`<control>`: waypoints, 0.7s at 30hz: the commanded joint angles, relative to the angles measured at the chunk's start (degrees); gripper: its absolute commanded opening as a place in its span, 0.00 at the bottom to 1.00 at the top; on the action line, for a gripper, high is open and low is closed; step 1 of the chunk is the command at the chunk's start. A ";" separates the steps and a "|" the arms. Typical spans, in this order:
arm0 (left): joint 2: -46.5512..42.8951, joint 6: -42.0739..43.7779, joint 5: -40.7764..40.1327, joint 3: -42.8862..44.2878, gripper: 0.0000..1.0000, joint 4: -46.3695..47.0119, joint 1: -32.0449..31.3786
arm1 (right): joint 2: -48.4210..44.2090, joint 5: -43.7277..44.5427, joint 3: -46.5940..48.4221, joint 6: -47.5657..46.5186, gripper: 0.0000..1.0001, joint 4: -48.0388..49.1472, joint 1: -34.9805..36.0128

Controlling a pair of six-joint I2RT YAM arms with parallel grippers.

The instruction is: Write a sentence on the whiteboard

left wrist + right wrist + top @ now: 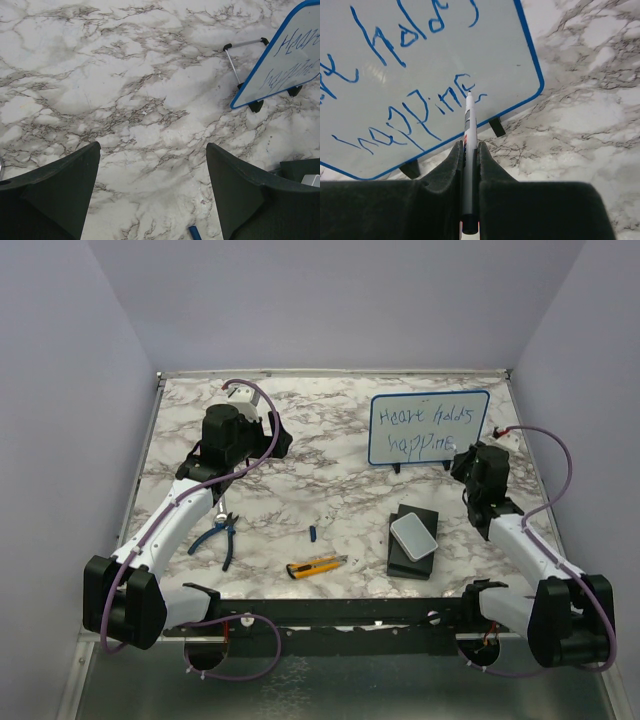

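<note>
At the far right of the marble table (330, 490) stood one whiteboard (428, 427), bearing one sentence (420, 444) in two blue lines. One marker (468, 125) was clamped between the right gripper's (469, 150) fingers, its tip at the end of the lower line. The left gripper (152, 149) hung at the far left, jaws wide apart, holding nothing.
</note>
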 commanded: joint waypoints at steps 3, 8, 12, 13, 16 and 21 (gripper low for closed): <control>-1.15 0.24 -0.50 -0.76 0.87 0.96 0.33 | -2.16 7.11 0.95 0.01 0.00 -1.37 -0.25; -1.33 0.29 -0.56 -0.76 0.87 0.94 0.34 | -0.20 7.71 3.78 -0.63 0.01 -1.63 -0.25; -1.24 0.31 -0.49 -0.76 0.88 0.95 0.33 | 2.14 7.84 5.32 -0.77 0.01 -1.84 -0.80; -1.24 0.32 -0.53 -0.76 0.88 0.97 0.29 | 2.44 7.97 5.39 -0.77 0.00 -1.75 -0.83; -1.26 0.28 -0.57 -0.76 0.88 0.97 0.31 | 3.19 8.39 5.70 -0.79 0.01 -1.85 -1.02; -1.19 0.39 -0.57 -0.76 0.87 0.92 0.34 | 4.20 8.09 5.64 -0.69 0.01 -1.22 -1.39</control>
